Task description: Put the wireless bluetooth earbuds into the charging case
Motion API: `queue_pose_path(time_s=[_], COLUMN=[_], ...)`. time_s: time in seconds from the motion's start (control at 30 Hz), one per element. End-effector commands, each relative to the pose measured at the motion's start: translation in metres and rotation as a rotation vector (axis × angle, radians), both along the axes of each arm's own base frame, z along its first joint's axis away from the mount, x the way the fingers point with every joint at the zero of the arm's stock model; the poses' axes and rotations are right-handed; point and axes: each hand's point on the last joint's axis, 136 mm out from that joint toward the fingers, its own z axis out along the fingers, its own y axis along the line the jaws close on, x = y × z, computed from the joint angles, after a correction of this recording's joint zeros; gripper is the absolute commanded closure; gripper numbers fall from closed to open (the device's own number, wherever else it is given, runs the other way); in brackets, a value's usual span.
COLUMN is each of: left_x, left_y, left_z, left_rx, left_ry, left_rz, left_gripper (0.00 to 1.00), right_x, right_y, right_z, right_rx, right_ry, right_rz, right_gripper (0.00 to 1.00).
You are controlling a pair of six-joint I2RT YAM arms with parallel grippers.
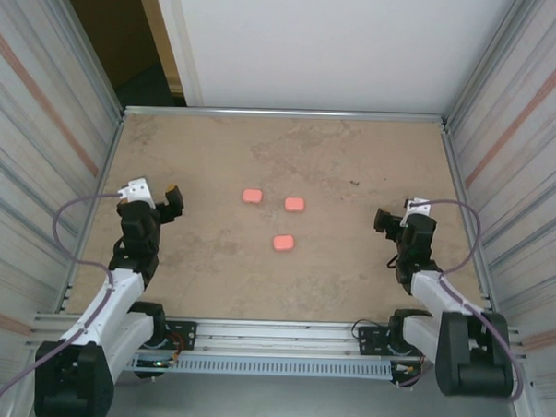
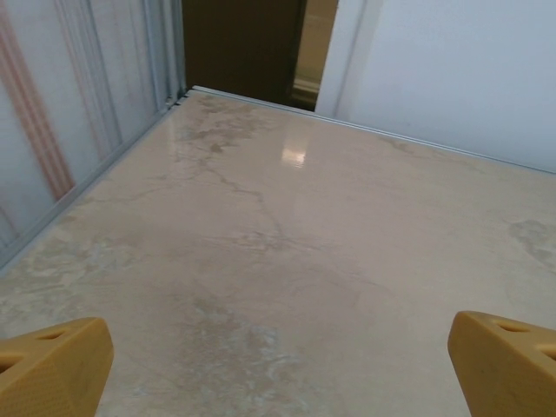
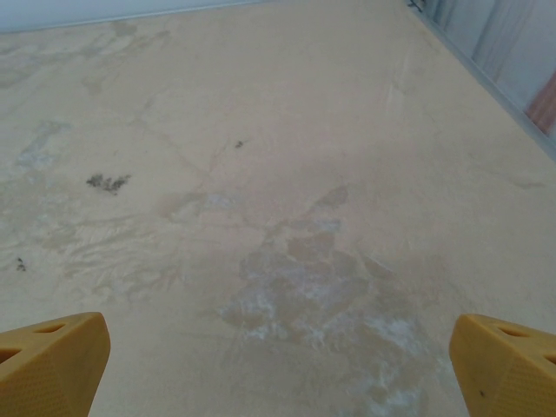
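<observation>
Both arms are bent low — the left gripper (image 2: 278,369) and the right gripper (image 3: 278,365) hover above the table (image 1: 354,156), jaws wide apart.

Before me lies a beige marbled table (image 1: 354,166), ribbed metal walls (image 1: 42,115) either side, a white panel (image 1: 331,45) beyond.

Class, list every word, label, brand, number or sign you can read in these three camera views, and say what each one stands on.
There is no readable text in any view.
Pink cases: tops look plain; any marking is too small to tell.
Table: stains and veining, no writing.
Side walls: stripes, no lettering.
</observation>
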Motion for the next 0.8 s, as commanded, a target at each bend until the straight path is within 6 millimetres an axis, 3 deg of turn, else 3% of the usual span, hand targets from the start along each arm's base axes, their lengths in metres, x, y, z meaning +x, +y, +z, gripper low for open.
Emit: queue_pose_path(time_s=[0.0,0.13,0.4,0.6,0.77], left_x=[0.001,0.007,0.018,0.019,0.023], left_y=[0.016,0.014,0.019,0.022,0.020], left_z=[0.008,-0.001,-0.023,-0.032,-0.043], left_rx=[0.076,0.158,0.213,0.236,0.241], left_ry=[-0.021,0.031,0.097,0.119,0.142], left_rz=[0.076,0.039,0.035,0.030,0.008], left_gripper=[0.01,0.01,0.01,0.01,0.01], right_x=[0.024,0.041,0.053,0.067,0.067], right_y=[0.009,0.011,0.022,0.008,0.009], right_z=[0.032,0.015,-0.014,-0.020,-0.020], right_rx=[-0.022,-0.009,0.008,0.086,0.072], right_ry=[-0.177,-0.146,-0.084,-0.004,-0.008], right_rz=[0.071,0.097,0.179,0.145,0.140], right_gripper=[0.01,0.01,0.01,0.01,0.01])
